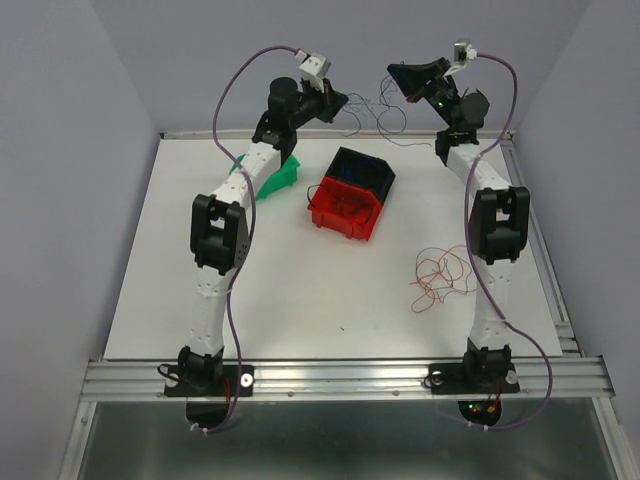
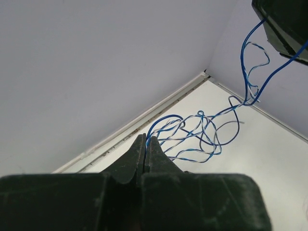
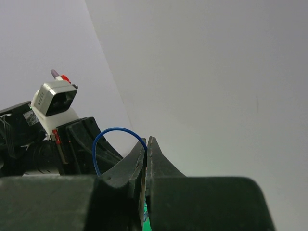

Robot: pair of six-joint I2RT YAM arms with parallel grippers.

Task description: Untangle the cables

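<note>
Both arms reach high beyond the red bin (image 1: pixel 345 215), their wrists raised and facing each other. The left gripper (image 2: pixel 146 140) is clamped on the blue cables (image 2: pixel 202 134), which hang tangled between the two arms. The right gripper (image 3: pixel 147 141) pinches their other end. The red cables (image 1: pixel 440 275) lie on the worktop (image 1: pixel 300 300), right of the bin.

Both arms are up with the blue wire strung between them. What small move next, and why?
Probably ease the left gripper and right gripper slightly apart: both are shut on the blue wire, and its middle hangs in loose crossed loops between them.
</note>
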